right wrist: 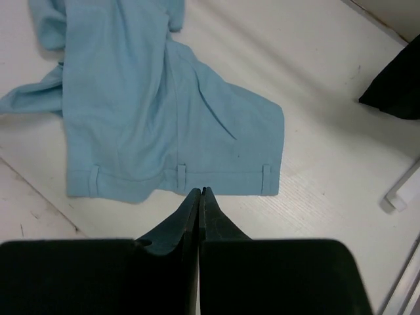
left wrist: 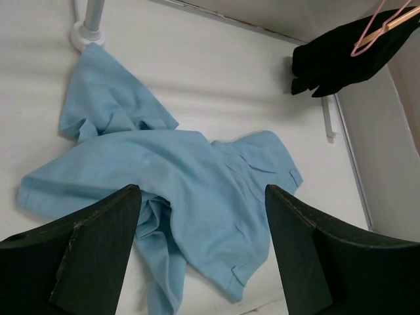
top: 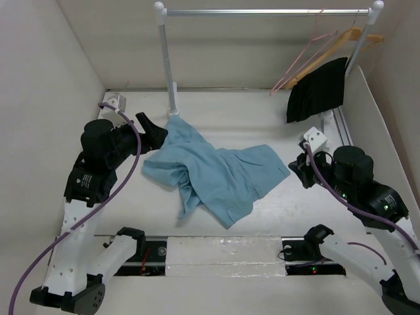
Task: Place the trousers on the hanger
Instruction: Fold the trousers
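Observation:
The light blue trousers lie crumpled on the white table, one end by the rack's left post. They also show in the left wrist view and the right wrist view, waistband with belt loops toward the right gripper. A pink hanger and a wooden hanger hang on the rail at the back right. My left gripper is open, above the trousers' left end, holding nothing. My right gripper is shut and empty, just short of the waistband edge.
A clothes rack with a metal rail and white left post stands at the back. A black garment hangs from the wooden hanger at the right. White walls close in both sides.

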